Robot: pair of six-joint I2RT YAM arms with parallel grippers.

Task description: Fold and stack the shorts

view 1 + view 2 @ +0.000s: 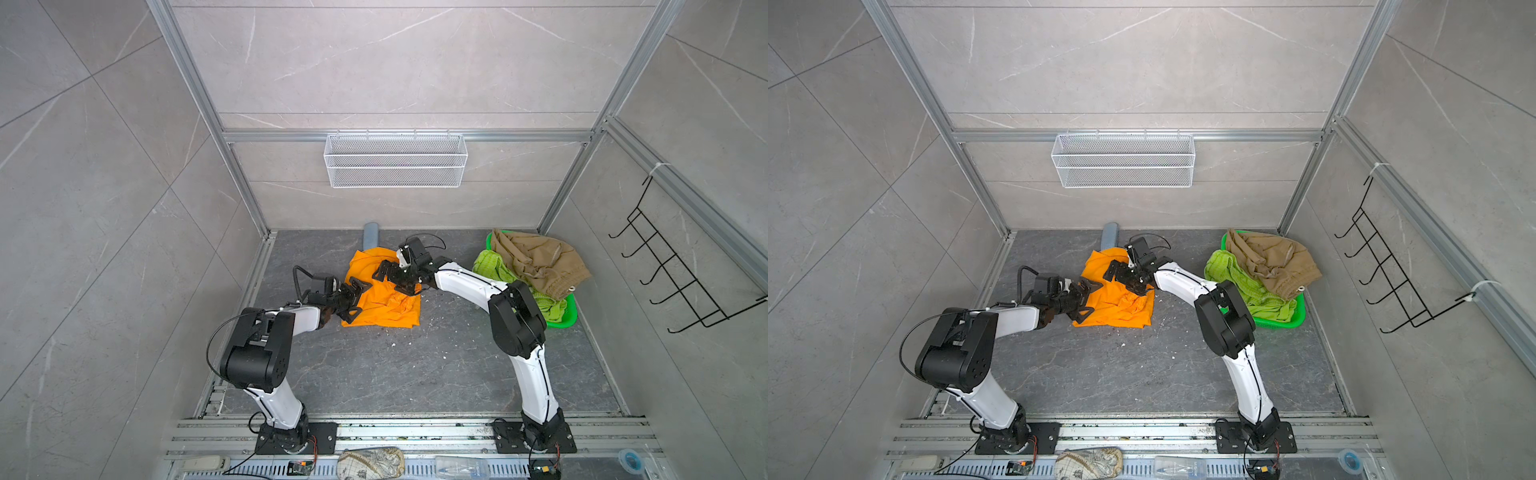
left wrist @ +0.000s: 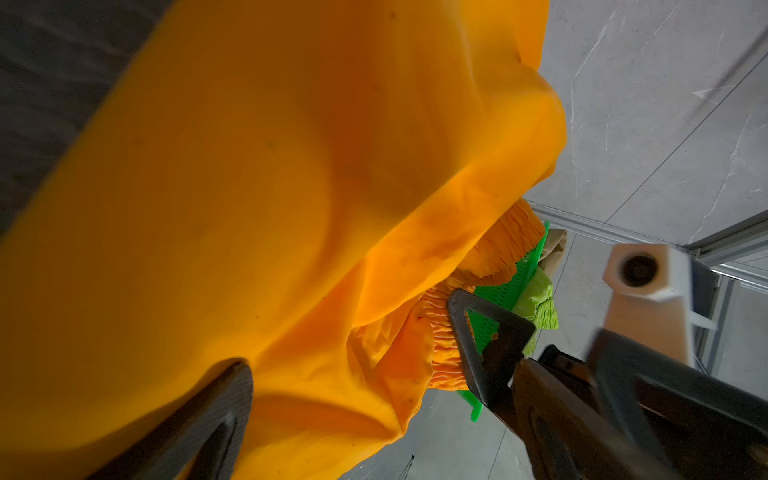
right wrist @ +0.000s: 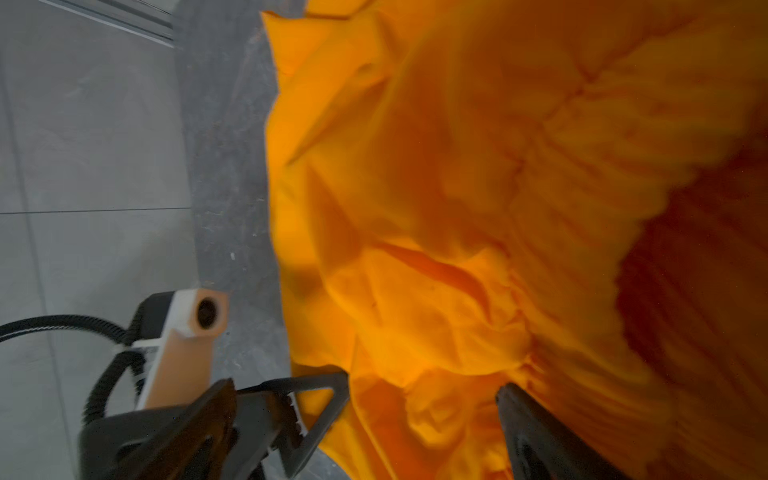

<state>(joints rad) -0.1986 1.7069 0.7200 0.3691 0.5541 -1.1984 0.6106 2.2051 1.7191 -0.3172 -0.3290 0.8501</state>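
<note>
Left wrist view is a little over half filled by the orange shorts [image 2: 249,166]. The left gripper [image 2: 349,332] stands released, its jaws spread wide with a fold of the cloth lying loose between them and the gathered waistband just beside one finger.

In both top views the left gripper [image 1: 358,301] [image 1: 1090,301] sits low at the left edge of the orange shorts [image 1: 382,305] [image 1: 1117,309], jaws apart and straddling that edge. These shorts lie rumpled on the dark grey counter [image 1: 415,365], toward the back and a little left of the middle. They are roughly squared off along the near edge and bunched into creases at the right. A grey cylinder [image 1: 371,235] lies against the back wall just behind them, and a white wire basket [image 1: 395,160] hangs on the wall above.

The right gripper [image 1: 392,279] [image 1: 1125,277] reaches across to the upper right part of the same shorts, jaws open over the wrinkled cloth. The right wrist view agrees: the right gripper [image 3: 424,382] is spread, orange folds [image 3: 457,166] lying between and beyond its fingers, nothing pinched.

Further right, near the back corner of the counter, stands a green plastic basket [image 1: 567,319] [image 1: 1298,320]. The lime green shorts [image 1: 492,266] [image 1: 1229,270] spill over its left rim, and the khaki shorts [image 1: 536,257] [image 1: 1271,255] are heaped on top, unfolded. Both are well apart from the orange pair. A black hook rack [image 1: 673,266] hangs on the right wall.
</note>
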